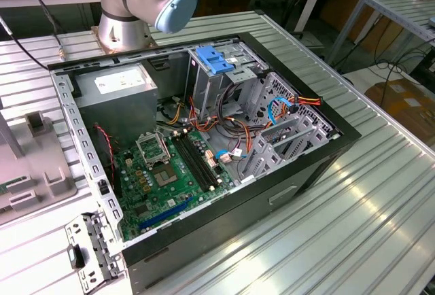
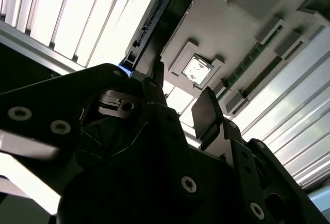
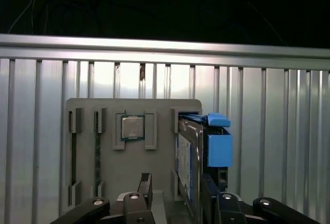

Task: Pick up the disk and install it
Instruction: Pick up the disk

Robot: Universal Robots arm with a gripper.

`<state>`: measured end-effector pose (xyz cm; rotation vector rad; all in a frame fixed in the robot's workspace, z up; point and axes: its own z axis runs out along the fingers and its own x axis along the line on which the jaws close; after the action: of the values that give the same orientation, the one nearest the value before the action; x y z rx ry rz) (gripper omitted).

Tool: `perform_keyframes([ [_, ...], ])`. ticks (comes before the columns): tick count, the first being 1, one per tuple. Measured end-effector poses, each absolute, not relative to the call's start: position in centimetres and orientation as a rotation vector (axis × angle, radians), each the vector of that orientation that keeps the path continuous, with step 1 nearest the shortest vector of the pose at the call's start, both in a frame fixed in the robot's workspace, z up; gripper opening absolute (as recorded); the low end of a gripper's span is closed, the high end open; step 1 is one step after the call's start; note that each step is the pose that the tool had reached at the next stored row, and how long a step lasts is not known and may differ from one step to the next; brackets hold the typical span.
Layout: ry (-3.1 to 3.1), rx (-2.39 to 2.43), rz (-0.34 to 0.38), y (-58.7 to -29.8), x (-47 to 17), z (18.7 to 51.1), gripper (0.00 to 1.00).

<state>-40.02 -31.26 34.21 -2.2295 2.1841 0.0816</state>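
Observation:
The disk (image 3: 186, 154) stands on edge in a slot of a grey holder tray (image 3: 160, 126), clipped in its blue carrier frame (image 3: 219, 150). In the first wrist view my gripper (image 3: 176, 184) hangs open just short of the disk's near end. One dark finger (image 3: 146, 182) is over the tray and the other finger (image 3: 209, 190) is in line with the disk's blue side. The second wrist view shows the disk (image 2: 149, 25) beyond the spread fingertips of the gripper (image 2: 181, 96), with nothing between them.
An open computer case (image 1: 299, 172) lies on the ribbed aluminium table (image 1: 367, 227), its metal drive cage topped by a fixed blue bracket (image 1: 214, 59). The arm's base (image 1: 126, 30) stands behind the case. The tray (image 1: 34, 166) also holds a processor chip (image 3: 132, 127) and memory sticks (image 3: 72, 154).

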Motion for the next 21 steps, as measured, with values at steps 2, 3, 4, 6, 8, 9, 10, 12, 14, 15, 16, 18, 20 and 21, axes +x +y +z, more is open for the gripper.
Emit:
perform_keyframes([
  [2,2.184,-2.229,0.082,-30.9,-40.0,34.2,0.5],
  [3,2.184,-2.229,0.082,-30.8,-40.0,34.2,0.5],
  [4,2.184,-2.229,0.082,-30.6,-40.0,34.2,0.5],
  [6,2.184,-2.229,0.083,-30.3,-40.0,34.1,0.5],
  [8,2.184,-2.229,0.083,-29.9,-40.0,34.1,0.5],
  [9,2.183,-2.229,0.083,-29.5,-40.0,34.0,0.5],
  [10,2.183,-2.229,0.083,-29.3,-40.1,34.0,0.5],
  [12,2.183,-2.228,0.084,-29.0,-40.2,34.0,0.5],
  [14,2.183,-2.228,0.085,-28.7,-40.3,33.9,0.5],
  [15,2.182,-2.228,0.085,-28.5,-40.5,33.9,0.5],
  [16,2.182,-2.227,0.086,-28.3,-40.6,33.8,0.5],
  [18,2.181,-2.226,0.088,-28.0,-40.9,33.7,0.5],
  [20,2.18,-2.226,0.09,-27.8,-41.2,33.5,0.5],
  [21,2.18,-2.225,0.09,-27.7,-41.3,33.4,0.5],
])
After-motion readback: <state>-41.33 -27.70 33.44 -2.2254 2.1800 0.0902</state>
